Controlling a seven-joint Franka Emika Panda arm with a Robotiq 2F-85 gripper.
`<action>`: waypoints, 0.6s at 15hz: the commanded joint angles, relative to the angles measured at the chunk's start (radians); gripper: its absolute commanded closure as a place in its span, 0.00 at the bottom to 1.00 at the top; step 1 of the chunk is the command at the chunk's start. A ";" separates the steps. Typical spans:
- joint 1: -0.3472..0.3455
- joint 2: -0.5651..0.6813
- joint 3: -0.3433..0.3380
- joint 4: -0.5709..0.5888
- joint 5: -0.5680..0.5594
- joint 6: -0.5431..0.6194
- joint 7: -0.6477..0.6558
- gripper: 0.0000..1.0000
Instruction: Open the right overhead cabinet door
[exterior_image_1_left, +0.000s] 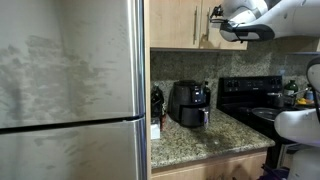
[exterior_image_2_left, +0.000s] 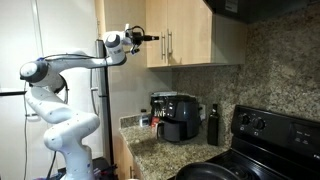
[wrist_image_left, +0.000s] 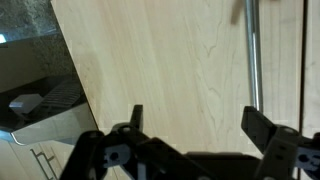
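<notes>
Presently the spread gripper (wrist_image_left: 196, 116) faces the right overhead cabinet door (exterior_image_2_left: 190, 35).

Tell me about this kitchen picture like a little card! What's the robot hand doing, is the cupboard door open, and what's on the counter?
gripper: up by the overhead cabinets, jaws apart, holding nothing
right overhead cabinet door: shut
handle: slim silver bar on the door's left edge, not clamped
counter: speckled granite
on the counter: black air fryer, dark bottle
stove: black, next to the counter
fridge: steel, shut
</notes>
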 joint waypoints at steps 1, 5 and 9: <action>-0.009 -0.004 0.004 -0.001 0.021 0.001 -0.014 0.00; 0.042 0.059 0.007 0.014 -0.020 0.015 -0.150 0.00; 0.119 0.142 -0.036 0.070 -0.015 -0.017 -0.386 0.00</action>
